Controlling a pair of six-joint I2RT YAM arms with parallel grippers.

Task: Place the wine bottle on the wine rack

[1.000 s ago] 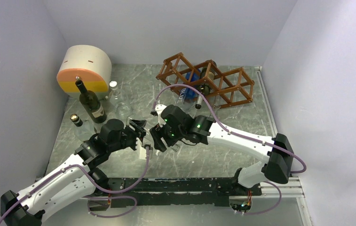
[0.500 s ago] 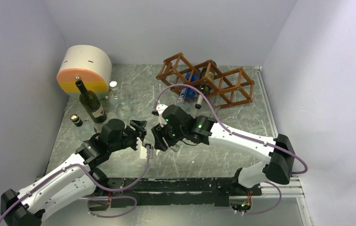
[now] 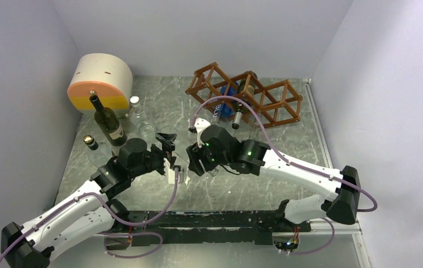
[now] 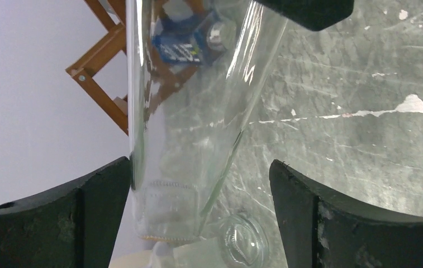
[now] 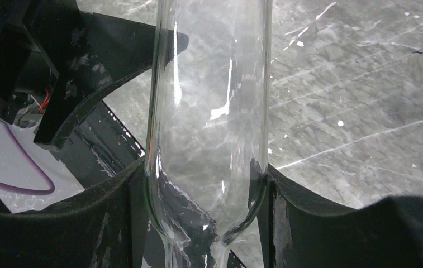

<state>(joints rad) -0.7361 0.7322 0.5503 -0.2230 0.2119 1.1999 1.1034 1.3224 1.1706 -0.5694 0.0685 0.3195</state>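
A clear glass wine bottle (image 5: pixel 212 111) lies between my two grippers above the middle of the table. My right gripper (image 5: pixel 206 195) is shut on its shoulder, where the body narrows to the neck. My left gripper (image 4: pixel 198 206) stands wide open around the bottle's base (image 4: pixel 170 212); the glass sits close to the left finger, with a wide gap to the right one. From the top view the left gripper (image 3: pixel 171 153) and right gripper (image 3: pixel 196 162) face each other. The reddish-brown wine rack (image 3: pixel 253 97) stands at the back, also seen behind the glass as the rack (image 4: pixel 100 89).
A blue-labelled bottle (image 3: pixel 223 109) lies in the rack. A dark bottle (image 3: pixel 108 123) stands at the left, with a clear dark-necked bottle (image 3: pixel 90 142) and glass jars (image 3: pixel 145 129) near it. A tan and orange drum (image 3: pixel 100 81) sits back left. A glass jar (image 4: pixel 245 243) lies below the bottle.
My left gripper has opened wide and let go of the bottle's base. The right gripper closed onto the bottle and has shifted slightly toward the back right.
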